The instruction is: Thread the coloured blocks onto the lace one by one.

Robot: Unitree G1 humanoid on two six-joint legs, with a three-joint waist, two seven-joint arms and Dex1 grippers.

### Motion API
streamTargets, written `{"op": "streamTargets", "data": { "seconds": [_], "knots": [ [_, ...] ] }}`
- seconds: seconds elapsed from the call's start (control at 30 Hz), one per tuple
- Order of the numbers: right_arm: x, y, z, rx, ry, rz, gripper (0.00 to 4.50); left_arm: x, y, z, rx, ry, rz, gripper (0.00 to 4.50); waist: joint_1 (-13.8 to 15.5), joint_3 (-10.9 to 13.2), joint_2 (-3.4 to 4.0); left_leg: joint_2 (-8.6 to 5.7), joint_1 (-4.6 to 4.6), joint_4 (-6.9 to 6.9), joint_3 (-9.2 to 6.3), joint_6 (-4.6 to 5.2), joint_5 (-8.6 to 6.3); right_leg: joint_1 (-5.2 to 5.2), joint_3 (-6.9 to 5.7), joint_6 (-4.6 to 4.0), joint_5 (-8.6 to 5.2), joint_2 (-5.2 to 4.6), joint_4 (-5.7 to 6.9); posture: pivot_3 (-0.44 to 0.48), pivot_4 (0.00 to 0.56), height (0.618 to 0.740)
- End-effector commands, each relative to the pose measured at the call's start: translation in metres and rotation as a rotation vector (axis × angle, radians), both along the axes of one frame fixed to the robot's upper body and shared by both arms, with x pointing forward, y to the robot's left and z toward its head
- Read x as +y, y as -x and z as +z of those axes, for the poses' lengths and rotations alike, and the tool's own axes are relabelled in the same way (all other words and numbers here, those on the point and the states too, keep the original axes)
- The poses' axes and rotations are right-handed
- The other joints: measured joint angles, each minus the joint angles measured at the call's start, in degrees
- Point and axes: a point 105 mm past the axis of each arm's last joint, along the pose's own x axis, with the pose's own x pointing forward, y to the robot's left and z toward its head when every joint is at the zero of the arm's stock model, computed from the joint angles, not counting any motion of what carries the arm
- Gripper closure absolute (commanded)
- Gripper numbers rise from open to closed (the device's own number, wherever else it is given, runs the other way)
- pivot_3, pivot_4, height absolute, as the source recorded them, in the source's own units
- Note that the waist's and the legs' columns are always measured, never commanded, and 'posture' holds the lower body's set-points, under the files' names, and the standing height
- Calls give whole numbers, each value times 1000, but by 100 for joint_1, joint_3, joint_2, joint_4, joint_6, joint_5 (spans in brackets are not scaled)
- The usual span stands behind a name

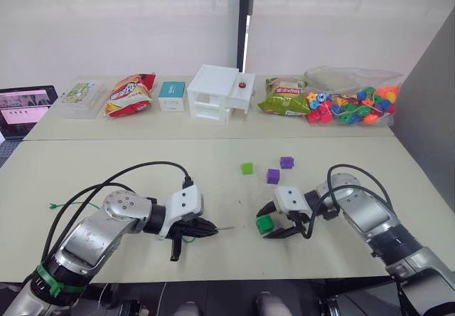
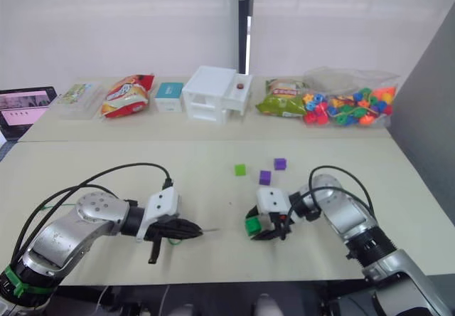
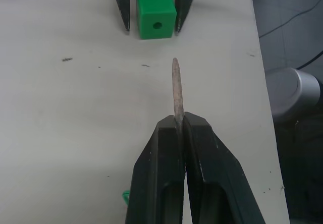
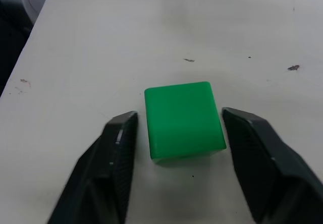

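The left gripper (image 1: 205,228) lies low over the front of the table (image 1: 106,166), its two black fingers pressed together on the stiff brownish tip (image 3: 176,90) of the lace (image 1: 70,205). The tip sticks out past the fingertips and points toward a dark green block (image 1: 265,224), with a stretch of bare table between them. The green cord shows on the table behind the left arm, near the left edge.

The right gripper (image 1: 274,223) is at the front right, its fingers spread with the dark green block between them. In the right wrist view a narrow gap shows on each side of the block (image 4: 182,119), which rests on the table. The left wrist view shows a round hole in the block's side facing the tip.

Farther back lie a light green block (image 1: 247,168) and two purple blocks (image 1: 273,176) (image 1: 286,162), apart from one another.
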Motion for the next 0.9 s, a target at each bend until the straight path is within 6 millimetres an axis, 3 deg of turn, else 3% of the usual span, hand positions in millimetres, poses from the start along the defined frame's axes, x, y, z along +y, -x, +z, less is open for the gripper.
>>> {"op": "streamTargets", "data": {
  "seconds": [0.03, 0.23, 0.4, 0.57, 0.9],
  "knots": [
    [1, -5, 9, -41, -49, -39, 3227, -4, 1, 2, -26, -24, -3, 4500, 1, 0, 0, 0, 1, 0, -1, 0, 0, 1, 0, 0, 0, 0, 2, 0, 150, 740],
    [14, -3, 18, -25, -121, -185, 3307, -17, -10, 8, -22, -28, 53, 4500, 10, 0, 0, -3, 1, 5, -4, 0, 0, -1, 0, 0, 0, 0, 22, 0, 150, 740],
    [21, 8, 9, 17, -104, -245, 3307, -14, -14, 7, -20, -124, 49, 4500, -2, 0, 0, -4, 2, 5, -7, 0, 0, -1, -1, 0, 0, 2, 24, 0, 150, 740],
    [22, 13, -1, 17, -80, -254, 3307, -20, -23, 2, -16, -173, 53, 4500, 2, 0, 0, -4, 5, 5, -7, -1, 0, 1, -1, 0, 0, 3, 23, 0, 150, 740],
    [30, 21, -3, 16, -75, -234, 3307, -44, -28, 0, -55, -195, 23, 4500, -17, -1, -2, -3, 8, 6, -7, -1, 0, 2, 0, 0, 0, 6, 25, 0, 150, 740]
  ]
}}
